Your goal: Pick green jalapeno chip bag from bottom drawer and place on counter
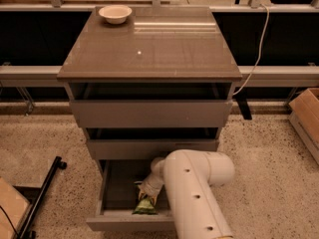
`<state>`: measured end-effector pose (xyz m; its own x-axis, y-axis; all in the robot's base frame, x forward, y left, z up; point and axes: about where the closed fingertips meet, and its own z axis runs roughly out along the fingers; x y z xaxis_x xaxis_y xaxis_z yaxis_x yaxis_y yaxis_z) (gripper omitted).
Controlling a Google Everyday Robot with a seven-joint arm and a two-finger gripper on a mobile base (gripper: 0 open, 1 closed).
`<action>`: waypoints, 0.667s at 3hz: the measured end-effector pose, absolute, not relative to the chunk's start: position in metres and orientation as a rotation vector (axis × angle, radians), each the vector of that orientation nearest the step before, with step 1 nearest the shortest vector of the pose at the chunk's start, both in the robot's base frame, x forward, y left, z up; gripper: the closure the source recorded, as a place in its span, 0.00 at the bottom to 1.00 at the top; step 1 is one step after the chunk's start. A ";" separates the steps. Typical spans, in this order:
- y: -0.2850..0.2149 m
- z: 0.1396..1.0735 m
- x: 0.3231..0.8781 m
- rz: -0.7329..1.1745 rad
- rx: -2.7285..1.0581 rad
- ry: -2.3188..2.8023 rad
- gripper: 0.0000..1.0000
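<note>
Camera view: we saw bottom drawer (118, 188) pulled open, with green jalapeno chip bag (144, 207) inside, near front panel. Bag's long axis ran roughly front-to-back, near end toward drawer front, far end tucked beneath gripper (149, 187). Gripper hung inside drawer, right at bag's far end; whether it was clamped on bag we could not tell. White arm (197, 193) covered drawer's right side. Pale bowl (115, 14) sat on counter (149, 49), back left corner.

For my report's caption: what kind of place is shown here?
Probably a robot test lab, not a home: a drawer cabinet on speckled floor, a cardboard box and loose cable nearby. The gripper is in the bottom drawer, at the green chip bag.
</note>
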<state>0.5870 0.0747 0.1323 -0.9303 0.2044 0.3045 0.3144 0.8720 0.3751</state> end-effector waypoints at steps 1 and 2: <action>0.066 0.195 0.585 -0.894 -0.353 -2.818 1.00; 0.056 0.266 0.567 -1.141 -0.249 -2.807 1.00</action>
<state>0.5671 0.0557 0.2657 -0.9815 0.1131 0.1544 0.1888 0.7057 0.6829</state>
